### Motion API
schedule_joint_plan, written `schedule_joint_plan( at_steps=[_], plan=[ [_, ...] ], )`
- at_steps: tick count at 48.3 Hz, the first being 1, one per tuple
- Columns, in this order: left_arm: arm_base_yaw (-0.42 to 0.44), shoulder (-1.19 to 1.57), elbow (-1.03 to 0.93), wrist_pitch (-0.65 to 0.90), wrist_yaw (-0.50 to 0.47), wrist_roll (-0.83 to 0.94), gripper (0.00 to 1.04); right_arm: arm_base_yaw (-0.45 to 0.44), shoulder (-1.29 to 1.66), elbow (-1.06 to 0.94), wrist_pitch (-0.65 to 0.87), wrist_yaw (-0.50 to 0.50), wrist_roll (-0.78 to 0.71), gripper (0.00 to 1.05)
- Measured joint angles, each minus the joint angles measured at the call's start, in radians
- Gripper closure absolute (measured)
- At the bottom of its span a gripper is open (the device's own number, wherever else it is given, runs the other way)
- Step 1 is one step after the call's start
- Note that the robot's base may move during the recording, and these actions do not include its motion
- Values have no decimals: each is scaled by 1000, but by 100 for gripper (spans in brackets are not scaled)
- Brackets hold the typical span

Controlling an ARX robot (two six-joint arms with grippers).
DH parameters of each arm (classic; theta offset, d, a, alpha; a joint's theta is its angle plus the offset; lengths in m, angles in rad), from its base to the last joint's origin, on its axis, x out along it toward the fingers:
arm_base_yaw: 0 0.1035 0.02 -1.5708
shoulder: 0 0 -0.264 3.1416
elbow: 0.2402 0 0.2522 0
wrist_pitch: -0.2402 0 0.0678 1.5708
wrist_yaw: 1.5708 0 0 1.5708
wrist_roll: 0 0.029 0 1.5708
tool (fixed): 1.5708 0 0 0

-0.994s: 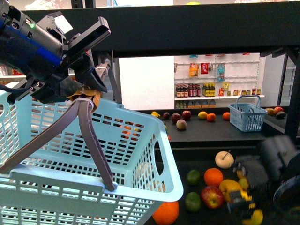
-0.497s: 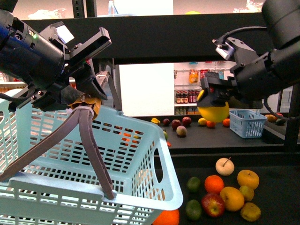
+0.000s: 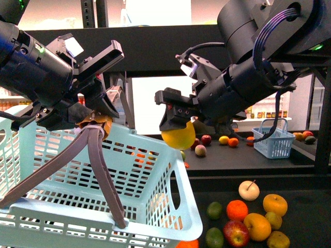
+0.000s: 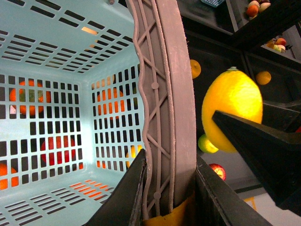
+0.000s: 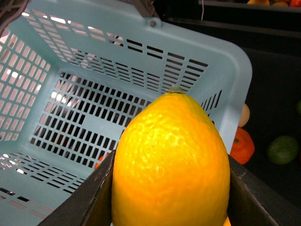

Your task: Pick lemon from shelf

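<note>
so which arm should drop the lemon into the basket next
Right. The right gripper holds the lemon by the basket rim; the left gripper is busy clamping the handle.

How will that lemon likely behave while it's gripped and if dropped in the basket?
The lemon looks firm with pebbled skin, so the right end effector probably holds it without slipping. Its rounded oval shape would likely roll on the basket floor.

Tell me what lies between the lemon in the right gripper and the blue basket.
Nothing; the right wrist view shows only air between lemon and basket.
</note>
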Motion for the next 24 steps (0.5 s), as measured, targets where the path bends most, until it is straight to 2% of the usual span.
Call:
schedule_joint_plan(
  at_steps=[24],
  plan=[
    [0,0,0,0,0,0,83,114,85,49,-22,53,17,49]
  ],
)
